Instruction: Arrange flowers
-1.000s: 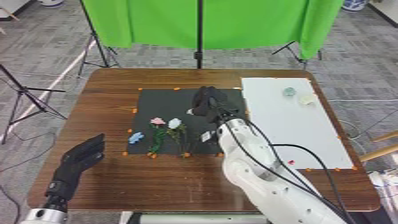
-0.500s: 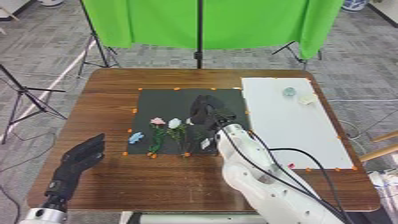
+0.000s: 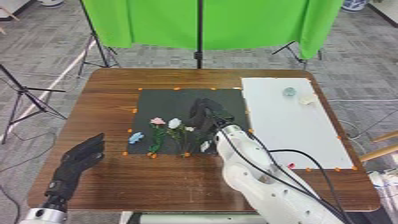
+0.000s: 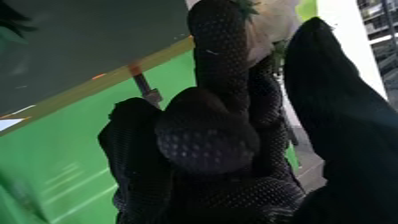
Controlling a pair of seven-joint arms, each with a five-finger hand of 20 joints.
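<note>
Right wrist view: the right hand (image 4: 209, 135) curls narrowly round a pale flower (image 4: 274, 20), best lowered gently beside the white flower (image 3: 174, 123) on the hand's left, stems aligned.

Head view: my right hand (image 3: 206, 114) hides part of the black mat (image 3: 167, 102) toward two o'clock; my white arm (image 3: 271, 182) is cut off at five. Right wrist view: my fingers (image 4: 219, 40) partly cover a pale flower (image 4: 274, 22), cropped at the edge.
</note>
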